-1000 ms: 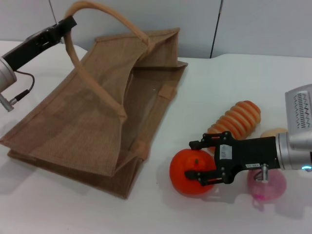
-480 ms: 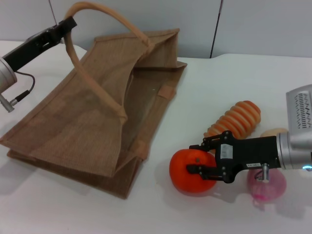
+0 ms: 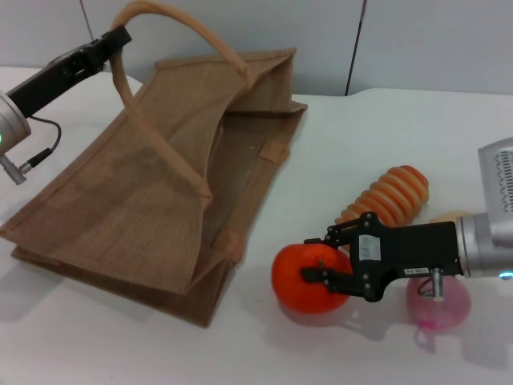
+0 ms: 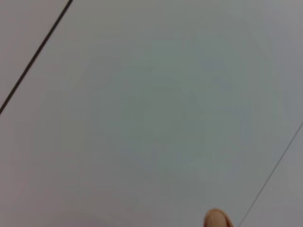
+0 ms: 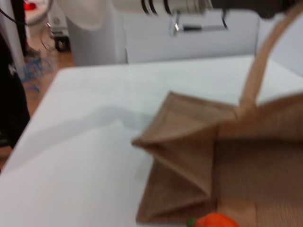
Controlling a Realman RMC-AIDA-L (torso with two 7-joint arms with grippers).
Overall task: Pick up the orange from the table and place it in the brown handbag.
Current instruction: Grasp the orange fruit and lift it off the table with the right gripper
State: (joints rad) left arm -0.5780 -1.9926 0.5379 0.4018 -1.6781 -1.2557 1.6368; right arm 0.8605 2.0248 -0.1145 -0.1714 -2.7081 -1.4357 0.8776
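Currently: right hand (image 3: 314,271) clamped on the orange (image 3: 303,278), which is just being lifted off the counter (image 3: 385,128) beside the brown handbag (image 3: 160,184). Left hand (image 3: 112,42) raised, pinching the bag's handle (image 3: 180,32). Ribbed orange item (image 3: 389,196) lies just behind the right hand.

The right hand (image 3: 314,259) covers part of the orange (image 3: 300,280); in the right wrist view only the fruit's top (image 5: 215,220) shows, cut by the edge. The pink ball (image 3: 439,306) and pale round fruit (image 3: 449,216) sit partly behind the right arm. The left hand (image 3: 120,37) grips the brown handbag's (image 3: 152,200) handle; the left wrist view shows only a tan sliver (image 4: 217,219).
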